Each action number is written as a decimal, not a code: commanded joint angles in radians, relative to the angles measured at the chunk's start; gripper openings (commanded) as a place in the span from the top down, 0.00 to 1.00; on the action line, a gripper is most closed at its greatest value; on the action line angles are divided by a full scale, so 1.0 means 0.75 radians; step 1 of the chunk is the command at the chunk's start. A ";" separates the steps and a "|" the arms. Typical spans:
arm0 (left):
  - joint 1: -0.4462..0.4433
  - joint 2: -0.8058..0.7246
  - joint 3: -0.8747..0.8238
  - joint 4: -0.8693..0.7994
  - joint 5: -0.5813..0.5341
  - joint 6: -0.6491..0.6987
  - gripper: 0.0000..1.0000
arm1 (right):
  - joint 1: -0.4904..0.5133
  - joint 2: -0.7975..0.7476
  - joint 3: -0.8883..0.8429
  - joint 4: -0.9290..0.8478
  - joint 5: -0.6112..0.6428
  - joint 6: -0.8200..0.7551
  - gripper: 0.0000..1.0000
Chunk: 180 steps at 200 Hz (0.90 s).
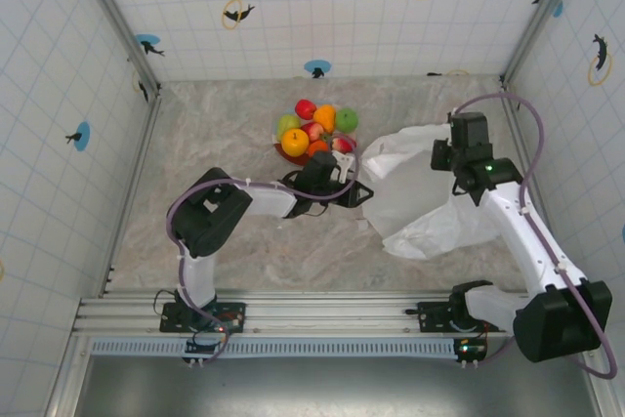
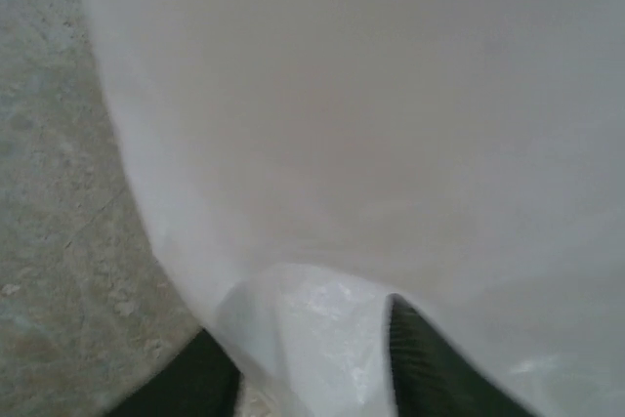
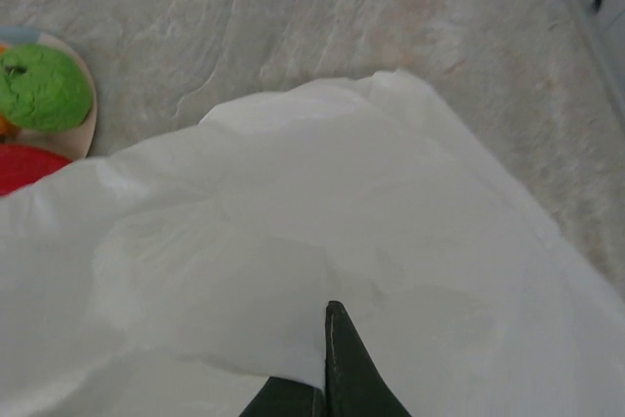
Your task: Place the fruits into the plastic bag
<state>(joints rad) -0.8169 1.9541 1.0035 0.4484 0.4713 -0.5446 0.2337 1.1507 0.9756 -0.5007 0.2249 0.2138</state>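
Marble-look table (image 1: 234, 241), tiled walls (image 1: 322, 7) with dolphin stickers. Nearest us, the left gripper (image 2: 301, 321) has its jaws part-way apart with a fold of the plastic bag (image 1: 420, 204) sitting in the gap. Blurry film swamps that wrist view. Over at its 3 o'clock, the right gripper (image 3: 327, 319) is pinched closed on the bag's film. We can't make out what's inside the bag. Farther back, at 12 o'clock, the fruits (image 1: 317, 129) sit piled on the plate (image 3: 86, 134), its near edge tucked behind the left wrist. The right wrist view cuts off one red fruit (image 3: 24, 165).
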 commanded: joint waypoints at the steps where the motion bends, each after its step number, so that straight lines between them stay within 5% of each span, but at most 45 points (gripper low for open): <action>1: 0.013 -0.060 0.012 -0.084 -0.010 0.068 0.44 | -0.011 0.014 -0.044 0.137 -0.114 0.098 1.00; 26: 0.040 -0.170 -0.079 -0.151 -0.046 0.147 0.26 | -0.047 0.043 -0.061 0.185 -0.142 0.154 1.00; 61: 0.114 -0.359 -0.163 -0.280 -0.097 0.226 0.15 | -0.090 0.078 -0.072 0.265 -0.193 0.216 1.00; 123: 0.320 -0.559 -0.053 -0.557 -0.341 0.193 0.13 | -0.094 0.142 -0.051 0.327 -0.269 0.254 1.00; 180: 0.491 -0.432 0.142 -0.721 -0.476 0.172 0.13 | -0.100 0.153 -0.052 0.332 -0.293 0.221 1.00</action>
<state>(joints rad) -0.4797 1.5681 1.0397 -0.0032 0.1707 -0.4160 0.1677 1.2594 0.9459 -0.2947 0.0216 0.3847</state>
